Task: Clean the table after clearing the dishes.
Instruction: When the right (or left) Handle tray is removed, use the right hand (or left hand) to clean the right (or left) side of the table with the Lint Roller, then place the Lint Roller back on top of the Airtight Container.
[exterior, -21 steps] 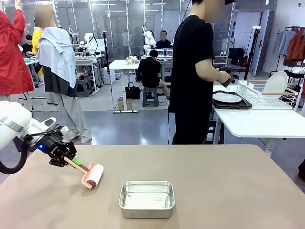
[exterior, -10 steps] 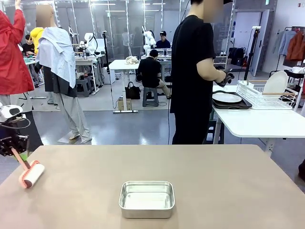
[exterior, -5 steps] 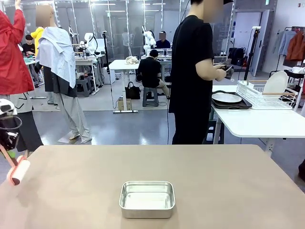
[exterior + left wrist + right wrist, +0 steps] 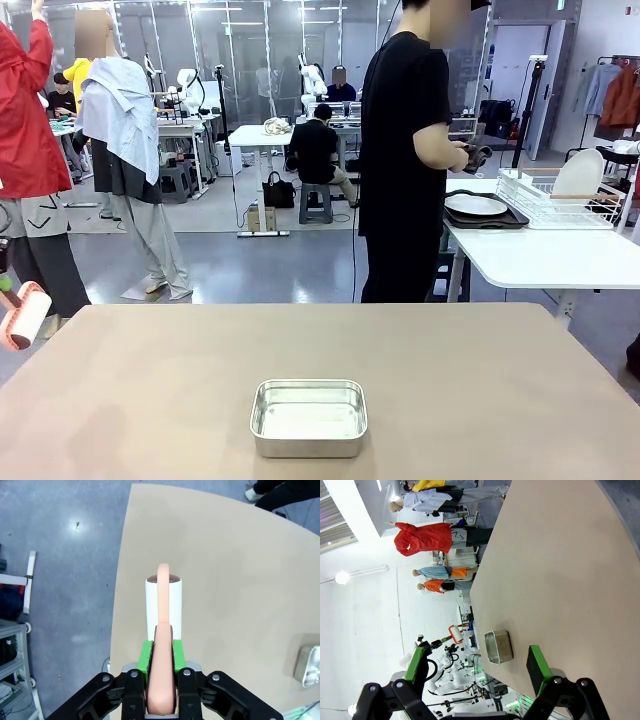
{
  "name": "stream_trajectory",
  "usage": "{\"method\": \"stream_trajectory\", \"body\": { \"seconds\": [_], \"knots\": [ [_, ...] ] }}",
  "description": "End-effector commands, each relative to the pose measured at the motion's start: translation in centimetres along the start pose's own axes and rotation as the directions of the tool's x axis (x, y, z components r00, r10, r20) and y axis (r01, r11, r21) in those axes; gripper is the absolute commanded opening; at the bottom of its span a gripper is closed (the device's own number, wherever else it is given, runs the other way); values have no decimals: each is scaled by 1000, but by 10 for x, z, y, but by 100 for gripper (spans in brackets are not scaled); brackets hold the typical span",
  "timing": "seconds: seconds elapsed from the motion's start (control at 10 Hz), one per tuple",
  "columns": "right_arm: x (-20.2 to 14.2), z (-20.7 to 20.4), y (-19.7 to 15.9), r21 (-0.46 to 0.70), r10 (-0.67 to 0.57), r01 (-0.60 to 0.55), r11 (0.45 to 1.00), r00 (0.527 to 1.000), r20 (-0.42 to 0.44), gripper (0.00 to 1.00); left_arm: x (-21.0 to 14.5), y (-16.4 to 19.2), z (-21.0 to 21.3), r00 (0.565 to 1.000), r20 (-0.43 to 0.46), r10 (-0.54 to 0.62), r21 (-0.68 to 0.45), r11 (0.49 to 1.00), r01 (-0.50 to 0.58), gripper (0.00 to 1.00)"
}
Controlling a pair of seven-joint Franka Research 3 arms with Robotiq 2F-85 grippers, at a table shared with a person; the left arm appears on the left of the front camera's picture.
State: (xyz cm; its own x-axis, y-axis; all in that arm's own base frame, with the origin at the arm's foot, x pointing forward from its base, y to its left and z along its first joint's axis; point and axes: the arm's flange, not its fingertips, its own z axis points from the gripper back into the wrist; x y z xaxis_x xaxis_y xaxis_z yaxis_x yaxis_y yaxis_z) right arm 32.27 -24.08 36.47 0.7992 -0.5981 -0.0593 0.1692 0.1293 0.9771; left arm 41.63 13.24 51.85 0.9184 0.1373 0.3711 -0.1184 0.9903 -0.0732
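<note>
The taupe table [image 4: 450, 400] spreads across the front view. My left gripper [image 4: 161, 654] is shut on the pink handle of a white lint roller [image 4: 163, 600]. The roller [image 4: 25, 315] hangs in the air just off the table's left edge, tilted. My right gripper [image 4: 477, 662] is open with nothing between its green pads, looking along the tabletop [image 4: 560, 555]. A white plate [image 4: 476, 204] lies on a dark tray [image 4: 490, 220] on the white side table, where a person in black [image 4: 405, 150] stands. Another plate [image 4: 580, 175] stands in a wire rack.
A shiny steel pan [image 4: 308, 417] sits near the table's front middle, also seen as the pan [image 4: 498, 646] and at the pan's corner [image 4: 309, 665]. The white side table [image 4: 550, 260] stands at the far right. Grey floor lies past the table's left edge.
My left gripper carried the roller from the table's left part leftward, off the edge and upward. The person's hands shifted slightly at the side table.
</note>
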Motion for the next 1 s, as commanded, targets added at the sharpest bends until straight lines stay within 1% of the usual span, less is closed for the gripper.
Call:
{"method": "stream_trajectory", "body": {
  "seconds": [0.0,0.9],
  "knots": [
    [-2,3,1,2,9,-9,1000,1000,-11,100,7,3,-13,1000,-25,8,6,1000,-8,20],
    [-2,3,1,2,9,-9,1000,1000,-11,100,7,3,-13,1000,-25,8,6,1000,-8,20]
  ]
}}
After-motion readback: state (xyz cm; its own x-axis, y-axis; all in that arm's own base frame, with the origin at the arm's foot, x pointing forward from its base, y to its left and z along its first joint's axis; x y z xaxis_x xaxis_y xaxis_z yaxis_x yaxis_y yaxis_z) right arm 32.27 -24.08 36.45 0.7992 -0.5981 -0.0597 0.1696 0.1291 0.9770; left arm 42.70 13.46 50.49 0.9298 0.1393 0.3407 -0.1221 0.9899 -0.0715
